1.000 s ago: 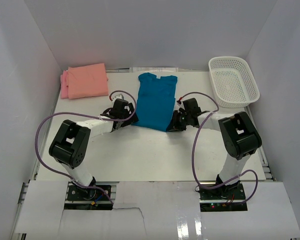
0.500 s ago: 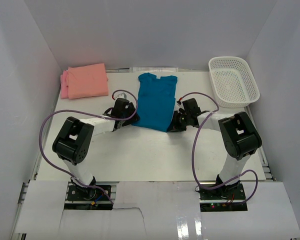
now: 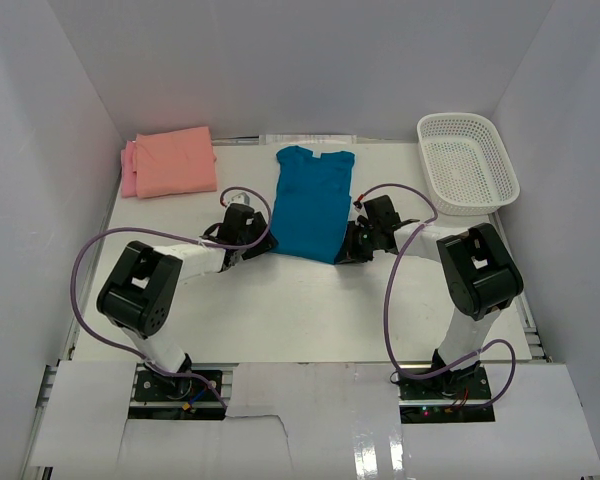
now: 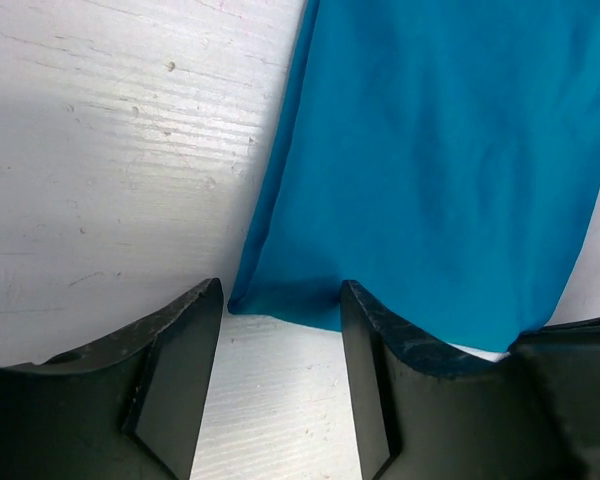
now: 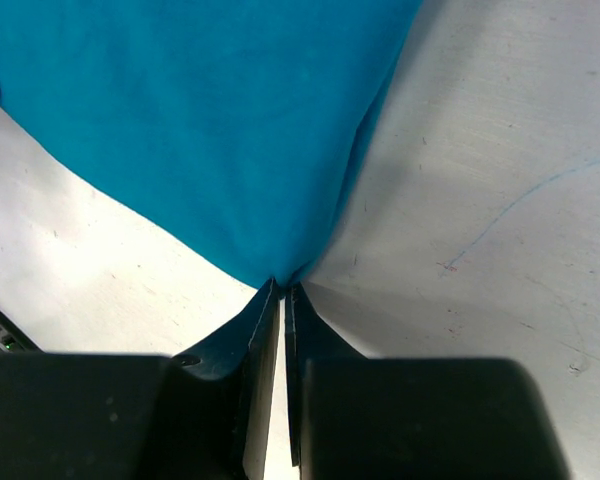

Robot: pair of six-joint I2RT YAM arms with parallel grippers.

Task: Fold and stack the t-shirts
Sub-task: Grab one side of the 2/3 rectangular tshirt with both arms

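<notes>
A teal-blue t-shirt (image 3: 312, 200) lies flat in the middle of the table as a long rectangle, neck at the far end. My left gripper (image 3: 258, 242) is at its near left corner. In the left wrist view the teal-blue t-shirt (image 4: 430, 150) has that corner just between the tips of my left gripper (image 4: 281, 290), which stands open. My right gripper (image 3: 350, 248) is at the near right corner. In the right wrist view my right gripper (image 5: 282, 287) is shut, pinching that corner of the teal-blue t-shirt (image 5: 200, 110). A salmon-orange folded t-shirt (image 3: 175, 160) lies on a pink one (image 3: 129, 170) at the far left.
A white mesh basket (image 3: 466, 162) stands at the far right corner. White walls enclose the table (image 3: 300, 310) on three sides. Purple cables loop off both arms above the table's near half.
My left arm has shifted and its gripper has edged a little to the right, to the shirt's near left corner. The right arm and the shirt lie as before.
</notes>
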